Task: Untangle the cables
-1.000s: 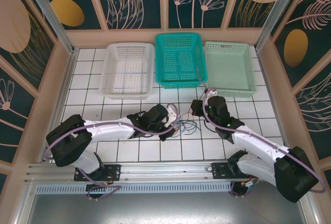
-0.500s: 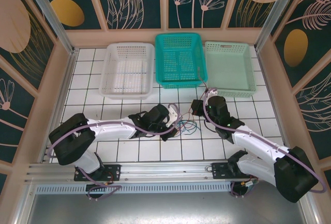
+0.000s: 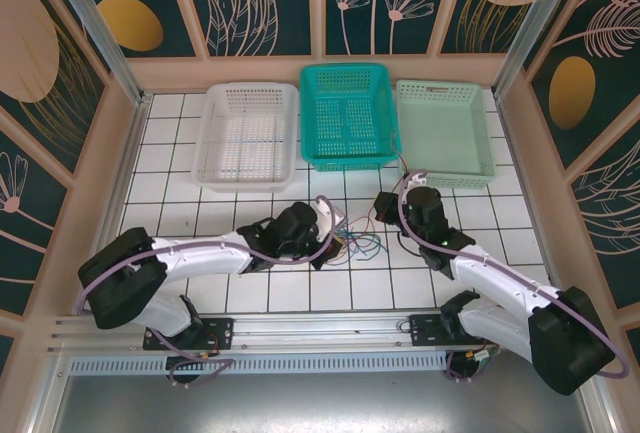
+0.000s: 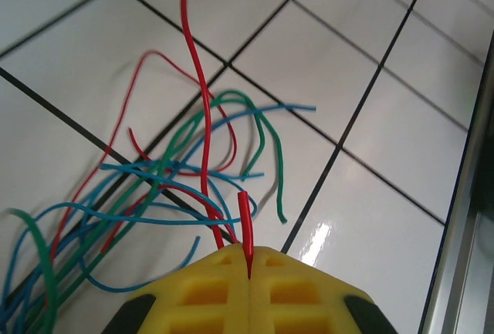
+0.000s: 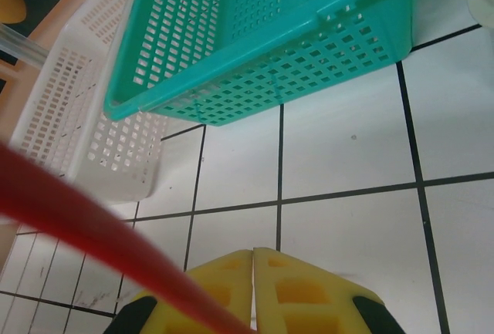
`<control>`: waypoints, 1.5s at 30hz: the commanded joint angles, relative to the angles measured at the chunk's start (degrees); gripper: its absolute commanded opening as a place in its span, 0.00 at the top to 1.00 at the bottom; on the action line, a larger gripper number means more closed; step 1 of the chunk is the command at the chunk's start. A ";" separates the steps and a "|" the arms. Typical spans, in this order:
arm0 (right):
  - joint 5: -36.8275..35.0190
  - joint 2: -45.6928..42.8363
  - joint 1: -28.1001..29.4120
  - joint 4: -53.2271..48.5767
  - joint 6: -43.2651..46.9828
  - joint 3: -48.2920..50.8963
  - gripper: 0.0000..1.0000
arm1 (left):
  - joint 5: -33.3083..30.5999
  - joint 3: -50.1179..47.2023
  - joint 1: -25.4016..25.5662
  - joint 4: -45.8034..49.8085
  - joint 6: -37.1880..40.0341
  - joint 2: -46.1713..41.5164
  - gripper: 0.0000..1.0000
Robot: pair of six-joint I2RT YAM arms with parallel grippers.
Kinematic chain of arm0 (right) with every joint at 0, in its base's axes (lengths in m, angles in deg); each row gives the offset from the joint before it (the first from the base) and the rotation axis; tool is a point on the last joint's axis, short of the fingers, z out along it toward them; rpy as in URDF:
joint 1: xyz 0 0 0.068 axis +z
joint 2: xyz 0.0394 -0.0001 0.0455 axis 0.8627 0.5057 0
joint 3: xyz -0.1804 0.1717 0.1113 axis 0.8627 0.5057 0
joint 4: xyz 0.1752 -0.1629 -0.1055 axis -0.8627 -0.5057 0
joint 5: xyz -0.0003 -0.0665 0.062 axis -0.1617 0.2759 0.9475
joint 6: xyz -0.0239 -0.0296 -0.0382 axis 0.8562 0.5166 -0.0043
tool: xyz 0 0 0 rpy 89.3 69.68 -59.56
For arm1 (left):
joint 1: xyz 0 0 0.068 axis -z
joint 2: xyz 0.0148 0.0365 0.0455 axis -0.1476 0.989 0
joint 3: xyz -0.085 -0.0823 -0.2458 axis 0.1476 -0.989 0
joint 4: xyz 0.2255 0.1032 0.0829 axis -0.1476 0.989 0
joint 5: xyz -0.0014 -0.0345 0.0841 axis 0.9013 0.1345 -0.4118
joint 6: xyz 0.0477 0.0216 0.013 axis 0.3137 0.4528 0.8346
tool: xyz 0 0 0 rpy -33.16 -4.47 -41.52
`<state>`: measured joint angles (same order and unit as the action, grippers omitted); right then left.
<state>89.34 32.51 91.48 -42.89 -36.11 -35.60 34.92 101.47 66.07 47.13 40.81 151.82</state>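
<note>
Top external view: the white tiled surface (image 3: 170, 153) is the biggest thing, w/ tall walls on 3 sides. At the back sit 3 baskets in a row: white basket (image 3: 214, 143), teal basket (image 3: 346, 164) and pale green basket (image 3: 446, 180). All 3 look empty. Both arms reach to the middle of the surface. The cables (image 3: 362, 245) lie in a small messy pile on the tiles between the two grippers, in front of the teal basket but apart from it.

Left gripper (image 3: 336, 231) is closed tight on a red cable (image 4: 202, 118). In the left wrist view its short end pokes out of the yellow fingers (image 4: 208, 280). The rest runs straight up and away over the green & blue ones. Right gripper (image 3: 385, 203) is closed too. In the right wrist view a blurry red cable crosses by its finger, so I think it pinches the far part of the same one, but the pinch spot is hidden.

Step now, I think: pull the red one free of the pile. To do it well, go slow, grip firm, lift a bit so the loops slide off, & stop if green or blue ones drag along.

Room: lots of bare tiles to the left & right. The baskets are near the right gripper, so pull sideways or up, not back. The metal rail (image 3: 300, 328) is at the near edge, so not much room that way.
</note>
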 commanded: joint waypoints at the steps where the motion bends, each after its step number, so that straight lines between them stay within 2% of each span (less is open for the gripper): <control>1: 0.87 -1.24 -1.77 1.67 -2.50 1.22 1.00 | -2.99 -2.56 -0.11 -8.01 -2.90 -3.75 1.00; 12: 4.65 -2.52 -6.39 7.16 -15.21 7.60 1.00 | -10.71 -14.07 -0.03 -28.97 -10.97 -12.27 1.00; 17: 7.52 -3.13 -8.97 13.92 -23.58 12.54 1.00 | -14.66 -18.29 0.07 -36.69 -12.19 -15.21 1.00; 27: 6.78 -9.30 -9.25 18.53 -36.63 19.25 1.00 | -20.76 -24.36 1.21 -49.93 -14.67 -16.36 1.00; 34: 6.40 -11.32 -9.25 17.01 -39.12 20.74 1.00 | -22.22 -25.70 1.29 -53.53 -14.64 -16.67 1.00; 38: 4.55 -12.19 -8.35 10.77 -32.45 17.02 1.00 | -22.31 -24.68 1.30 -49.26 -15.51 -16.53 1.00; 40: 0.51 -13.48 -6.52 4.14 -27.36 13.15 1.00 | -23.90 -23.77 1.35 -43.67 -16.08 -17.27 0.82; 42: -3.82 -14.48 -4.49 -1.67 -22.28 9.21 1.00 | -26.71 -22.95 1.36 -36.68 -15.90 -19.23 0.74; 43: -5.62 -14.51 -3.75 -3.92 -20.24 7.55 1.00 | -28.07 -22.52 1.25 -33.64 -15.54 -20.44 0.66; 45: -9.45 -13.61 -1.60 -8.32 -15.82 4.13 1.00 | -31.87 -20.55 1.30 -25.35 -14.07 -22.93 0.41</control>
<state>88.13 19.11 87.65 -42.10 -61.49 -26.13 9.22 77.62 67.36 10.87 25.73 131.93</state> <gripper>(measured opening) 0.063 0.510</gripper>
